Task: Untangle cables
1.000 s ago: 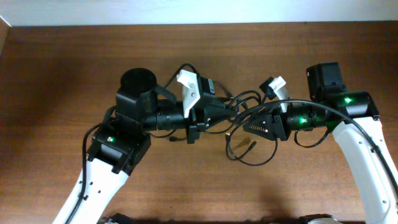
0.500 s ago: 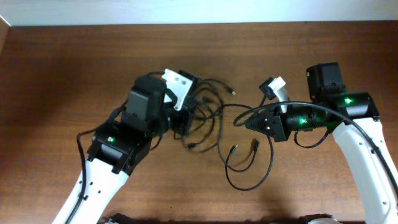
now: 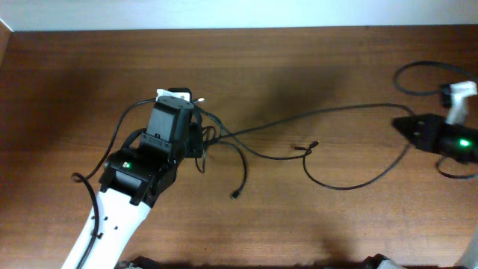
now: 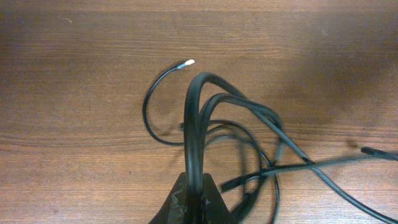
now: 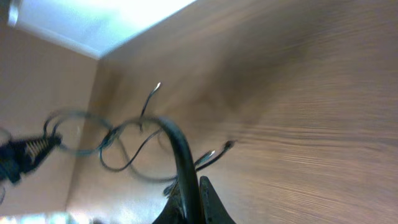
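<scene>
Cables (image 3: 215, 136) are spread over the wide brown table (image 3: 314, 60), from a knot left of the middle out to the right edge. The left arm (image 3: 123, 194) comes in from the near left. The left end effector (image 4: 194, 186) is closed on a bundle of several strands, which rise from its fingers and curl down onto the wood. The right end effector (image 3: 401, 124) is at the right edge, well apart from the other one. It is closed too, with one strand coming out between its fingers in the wrist view. Between the two, one long strand runs almost straight, and a wide loop (image 3: 343, 187) sags toward the near side. Some small ends lie free: a plug (image 3: 310, 146) near the middle, another plug (image 3: 234, 196) nearer to me, and a silver tip (image 4: 186, 63) beside the bundle.

The step in hand, I think, is drawing one strand out of the knot by holding both sides apart. The knot at the left looks not yet open. The next move probably calls for laying the freed strand down at the right, then taking a new strand from the knot, with a gentle pull so that nothing tightens.
</scene>
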